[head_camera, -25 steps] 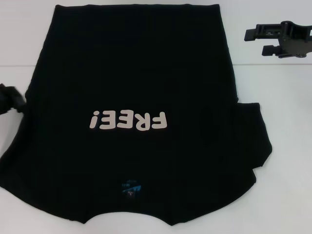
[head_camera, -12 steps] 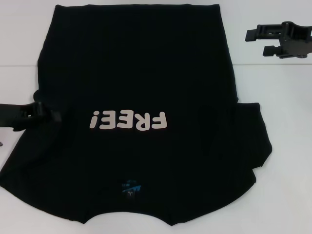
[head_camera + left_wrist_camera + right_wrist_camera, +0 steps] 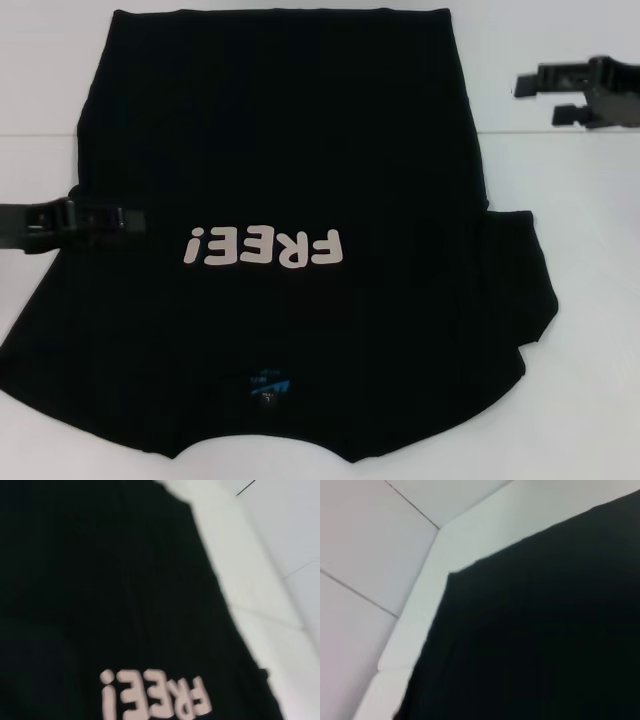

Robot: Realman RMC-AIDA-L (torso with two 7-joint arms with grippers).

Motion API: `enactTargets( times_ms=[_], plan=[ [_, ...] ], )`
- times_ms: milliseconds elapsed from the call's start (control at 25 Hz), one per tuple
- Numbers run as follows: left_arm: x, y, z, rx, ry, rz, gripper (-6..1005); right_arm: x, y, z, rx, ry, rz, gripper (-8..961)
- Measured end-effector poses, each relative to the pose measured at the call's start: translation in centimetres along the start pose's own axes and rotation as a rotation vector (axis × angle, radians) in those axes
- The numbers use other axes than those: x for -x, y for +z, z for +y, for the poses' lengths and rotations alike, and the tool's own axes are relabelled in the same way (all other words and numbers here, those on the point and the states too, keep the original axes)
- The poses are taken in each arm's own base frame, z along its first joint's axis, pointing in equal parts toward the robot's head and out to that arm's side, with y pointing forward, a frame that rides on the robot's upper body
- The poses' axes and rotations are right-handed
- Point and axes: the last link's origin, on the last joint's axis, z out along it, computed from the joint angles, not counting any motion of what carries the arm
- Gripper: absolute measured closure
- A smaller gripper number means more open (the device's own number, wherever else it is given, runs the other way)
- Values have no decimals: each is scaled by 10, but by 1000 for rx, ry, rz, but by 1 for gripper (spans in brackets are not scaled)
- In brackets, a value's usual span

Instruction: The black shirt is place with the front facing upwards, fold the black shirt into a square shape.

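The large plain black fabric T-shirt [image 3: 280,240] with pale "FREE!" lettering [image 3: 263,247] lies spread front-up over the middle of the white bench [image 3: 590,330]. Its hem is at 12 o'clock and its neck, with a small blue label [image 3: 266,387], at 6 o'clock, so the print reads upside down from the head camera. That flat, open layout suits side folds first.

The left gripper [image 3: 125,217] reaches in at 9 o'clock, level with the lettering, over the shirt's left edge. Its fingers look drawn close together, but I cannot tell whether they pinch any cloth. My guess is that it has just folded that side's sleeve inward and is letting go.

The right gripper [image 3: 545,98] hangs at 2 o'clock, well apart from the cloth, over bare bench. Its fingers are spread and hold nothing; it appears to be starting to move toward the right sleeve.

At 3 to 4 o'clock the right sleeve [image 3: 515,275] sticks out past the body. The far hem lies near the bench's far edge. Open bench remains at 3 and 5 o'clock; at 9 o'clock little is left beyond the cloth.
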Motion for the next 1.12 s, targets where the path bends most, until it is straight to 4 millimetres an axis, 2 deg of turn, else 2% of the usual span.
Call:
enactTargets(
  times_ms=[200,360,520,760,1120],
  plan=[
    [8,-12,-2,52,23,34,572,-9,-28,-9,-100,-70,143,42],
    [8,-14,-4,45,19,48,446,-16,-60,-19,-170,-24,195,42],
    [6,-10,-2,49,22,52,292,-29,-76,-30,-204,40,249,42],
    [7,-6,1,63,16,58,61,-54,-63,-38,-155,132,340,42],
    [8,-6,-2,72,-1,105,61,-71,-32,-50,-160,199,342,42]
  ],
)
